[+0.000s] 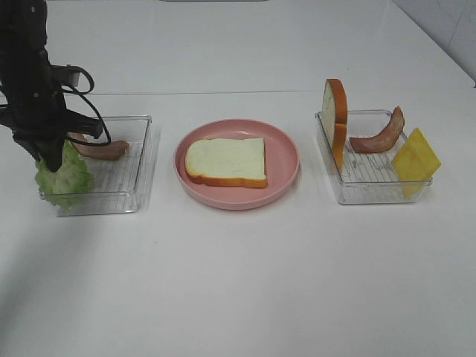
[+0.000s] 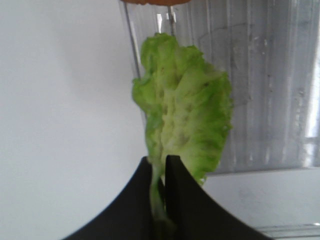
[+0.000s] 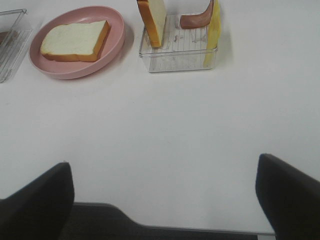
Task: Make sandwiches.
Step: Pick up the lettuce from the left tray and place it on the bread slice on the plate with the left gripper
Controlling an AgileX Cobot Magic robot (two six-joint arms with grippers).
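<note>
Left claw (image 2: pixel 159 167) is clamped on the stem of the lettuce leaf (image 2: pixel 182 110), held over the left tray (image 1: pixel 141 175). Right claw (image 3: pixel 164 170) is spread wide above the near table (image 3: pixel 200 125). One bread slice (image 1: pixel 225 161) lies on the centre plate (image 1: pixel 286 160).

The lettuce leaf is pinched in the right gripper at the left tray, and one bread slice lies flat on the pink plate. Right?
No: the left gripper, not the right, pinches the lettuce leaf; the left wrist view shows it. It is at the left tray, and one bread slice lies flat on the pink plate.
</note>
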